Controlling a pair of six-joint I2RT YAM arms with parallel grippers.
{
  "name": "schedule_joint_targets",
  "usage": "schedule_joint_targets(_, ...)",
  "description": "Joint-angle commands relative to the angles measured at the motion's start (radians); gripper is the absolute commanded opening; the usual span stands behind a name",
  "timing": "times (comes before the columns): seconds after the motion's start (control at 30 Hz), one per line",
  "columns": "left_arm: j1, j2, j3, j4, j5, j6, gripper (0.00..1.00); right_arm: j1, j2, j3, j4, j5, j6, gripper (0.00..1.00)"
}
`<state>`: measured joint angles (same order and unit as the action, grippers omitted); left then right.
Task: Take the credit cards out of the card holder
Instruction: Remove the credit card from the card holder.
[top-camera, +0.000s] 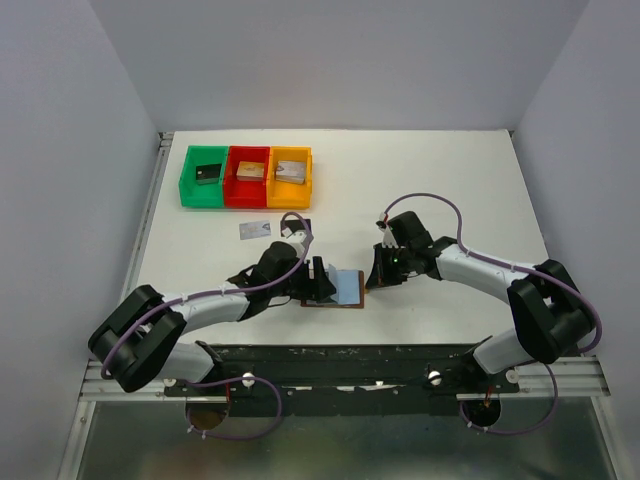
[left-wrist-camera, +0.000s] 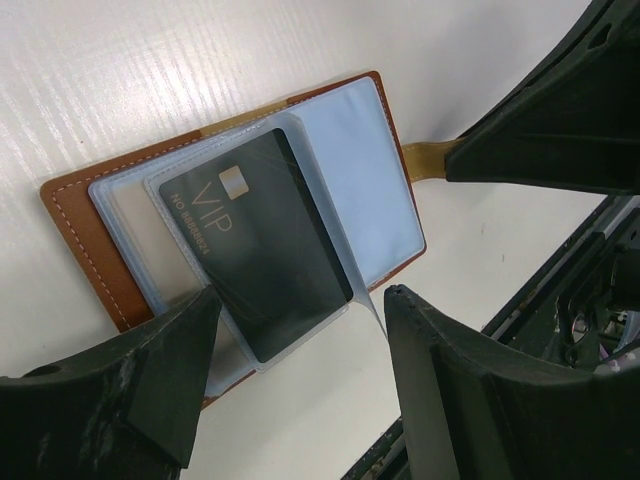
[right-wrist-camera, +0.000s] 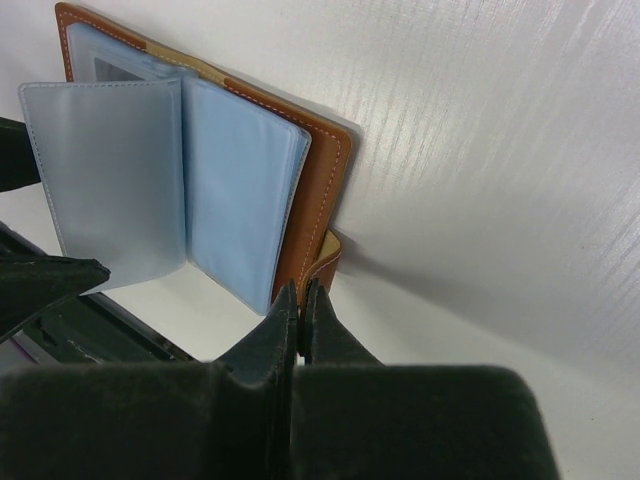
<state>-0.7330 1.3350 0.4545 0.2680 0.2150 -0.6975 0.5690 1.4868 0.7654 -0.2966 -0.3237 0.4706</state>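
The brown leather card holder (top-camera: 345, 290) lies open on the table between my two grippers, its light blue sleeves fanned out (right-wrist-camera: 225, 190). A black card (left-wrist-camera: 255, 250) marked VIP sits inside a clear sleeve of the card holder (left-wrist-camera: 75, 230). My left gripper (left-wrist-camera: 300, 300) is open just above that sleeve's near end, one finger on each side, holding nothing. My right gripper (right-wrist-camera: 303, 290) is shut on the card holder's small snap tab (right-wrist-camera: 332, 252) at its right edge. A silvery card (top-camera: 255, 230) lies loose on the table behind the left gripper (top-camera: 322, 280).
Green (top-camera: 187, 180), red (top-camera: 232, 185) and orange (top-camera: 308, 180) trays stand in a row at the back left, each with a small block inside. The right gripper's fingers (left-wrist-camera: 540, 130) reach in from the right of the left wrist view. The arm rail runs along the near edge.
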Motion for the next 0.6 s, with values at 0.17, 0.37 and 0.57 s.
schedule_joint_targets(0.17,-0.012,0.024,0.061,-0.001,0.024,0.036,0.75,0.0,-0.007,-0.008,0.002,-0.003,0.0,0.0)
schedule_joint_targets(0.37,-0.028,0.072,0.115,-0.016,0.044,0.052,0.75,-0.001,-0.017,-0.003,-0.01,0.0,-0.006,0.0)
schedule_joint_targets(0.57,-0.032,0.081,0.136,-0.029,0.046,0.061,0.75,-0.001,-0.017,-0.005,-0.013,0.005,-0.007,0.0)
